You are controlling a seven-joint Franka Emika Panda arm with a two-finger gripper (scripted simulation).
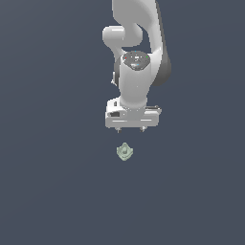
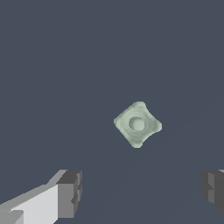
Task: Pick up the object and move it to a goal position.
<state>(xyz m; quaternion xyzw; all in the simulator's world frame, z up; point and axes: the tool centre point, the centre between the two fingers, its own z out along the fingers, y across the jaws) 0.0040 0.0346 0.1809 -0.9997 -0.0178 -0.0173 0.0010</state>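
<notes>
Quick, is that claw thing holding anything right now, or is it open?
Gripper: open and holding nothing; its fingers stand wide apart, and the small grey-green object lies untouched beyond them.

We see a glossy white, rounded arm (image 1: 136, 57) with dark grey joint bands, ending in a boxy white pincer (image 1: 130, 129) with dark grey ribbed fingertips (image 2: 71, 192).
</notes>
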